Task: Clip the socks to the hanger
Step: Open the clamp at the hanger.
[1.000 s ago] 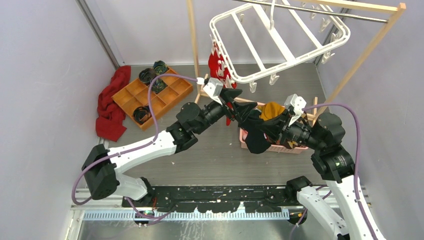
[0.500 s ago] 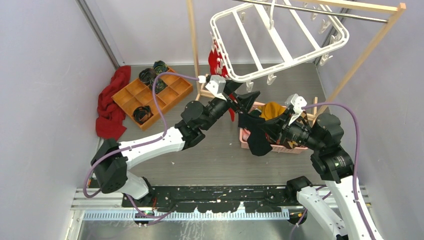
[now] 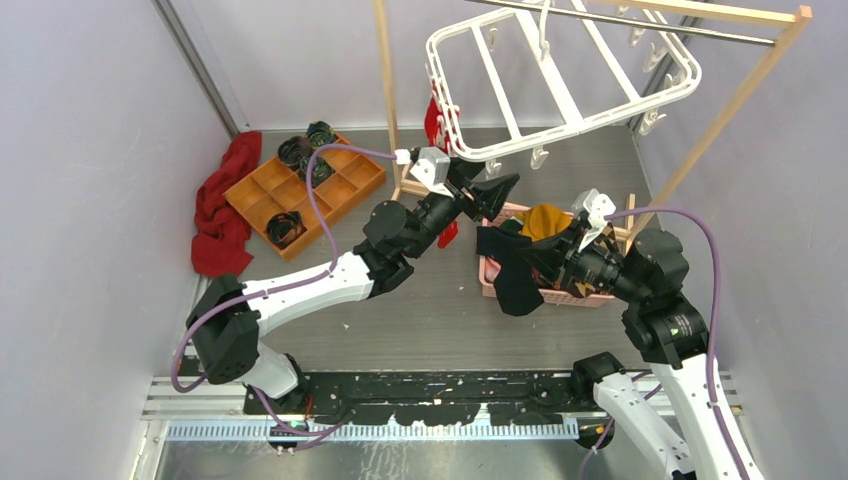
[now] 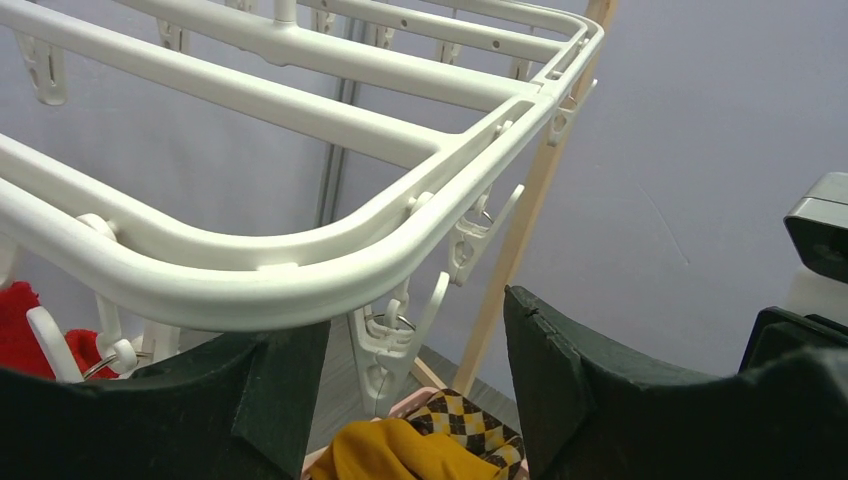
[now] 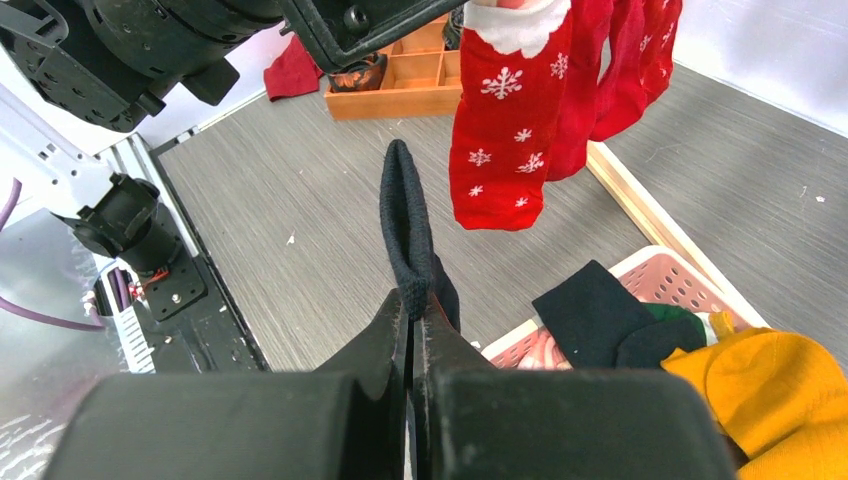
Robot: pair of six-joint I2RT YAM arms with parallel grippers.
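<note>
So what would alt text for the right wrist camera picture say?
The right pincer pinches a black sock upright above the grey table. Behind it hang red snowflake socks; a pink basket at right holds a mustard sock.

Your left gripper (image 4: 412,325) sits spread under the hanger (image 4: 250,275) corner; one clip (image 4: 385,345) dangles between its fingers (image 4: 270,400).

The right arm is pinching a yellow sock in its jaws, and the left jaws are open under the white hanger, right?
Almost. The right jaws pinch a black sock, not a yellow one; the right wrist view shows it. The yellow sock lies in the pink basket. The left jaws are indeed open under the white hanger.
</note>
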